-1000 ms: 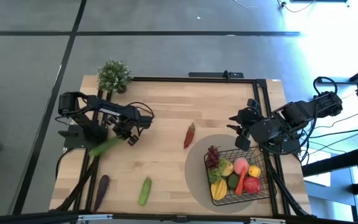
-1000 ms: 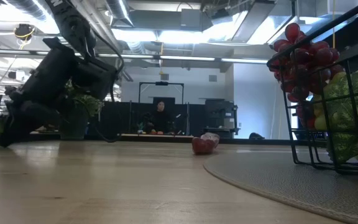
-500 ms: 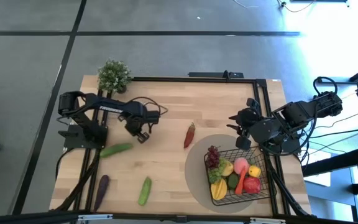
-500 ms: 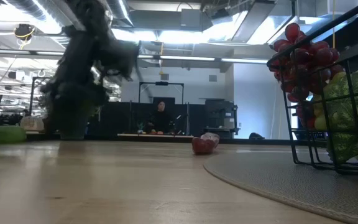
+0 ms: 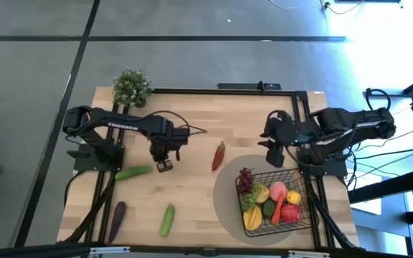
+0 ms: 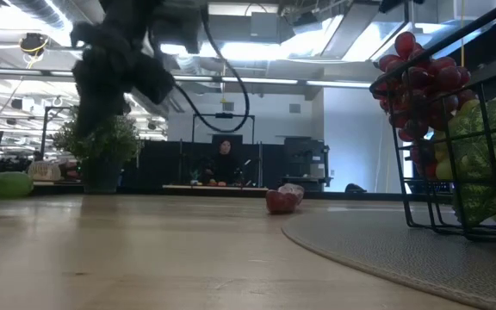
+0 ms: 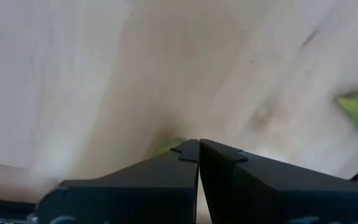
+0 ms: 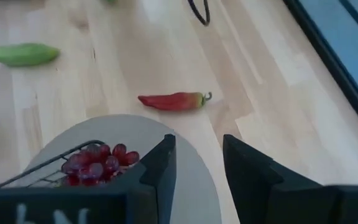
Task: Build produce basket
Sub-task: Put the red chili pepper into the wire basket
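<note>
Now | left tool: clenched, empty | right tool: parted, empty

A robotics lab. Exposed silver ceiling ducts and strip lights run overhead. At centre frame, a person sits among black-framed workstations.

Black wire basket heaped with produce; chili, cucumbers, eggplant loose on table.
</note>
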Controlling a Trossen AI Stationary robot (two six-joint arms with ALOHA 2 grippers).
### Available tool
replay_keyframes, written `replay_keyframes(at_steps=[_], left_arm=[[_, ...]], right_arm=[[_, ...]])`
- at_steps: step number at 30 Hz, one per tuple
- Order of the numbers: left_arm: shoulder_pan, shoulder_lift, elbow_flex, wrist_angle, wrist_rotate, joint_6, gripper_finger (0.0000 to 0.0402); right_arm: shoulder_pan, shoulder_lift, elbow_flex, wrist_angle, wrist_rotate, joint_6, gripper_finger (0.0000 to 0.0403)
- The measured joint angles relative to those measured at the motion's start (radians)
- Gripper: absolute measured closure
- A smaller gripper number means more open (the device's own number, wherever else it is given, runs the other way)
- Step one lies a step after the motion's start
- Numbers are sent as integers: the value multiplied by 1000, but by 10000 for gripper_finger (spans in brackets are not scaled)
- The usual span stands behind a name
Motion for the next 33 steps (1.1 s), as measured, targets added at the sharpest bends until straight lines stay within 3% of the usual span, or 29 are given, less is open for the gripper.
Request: replay_keyframes(at_steps=[5,15,24,29,33], left_arm=[[-68,-54,0,8,-13,-115,401],[-97,-185,0,84,-143,-357,399],[-97,-202,0,100,-190,-360,397],[-97,-202,0,155,-208,-326,400],[-97,-202,0,166,-225,-308,398]], right_arm=[[-63,37,0,17,-78,-99,279],[-236,187,0,169,-215,-37,279],[-343,385,0,213,-459,-311,279],[-362,498,0,325,-472,-544,279],[-372,578,0,373,-474,-640,279]])
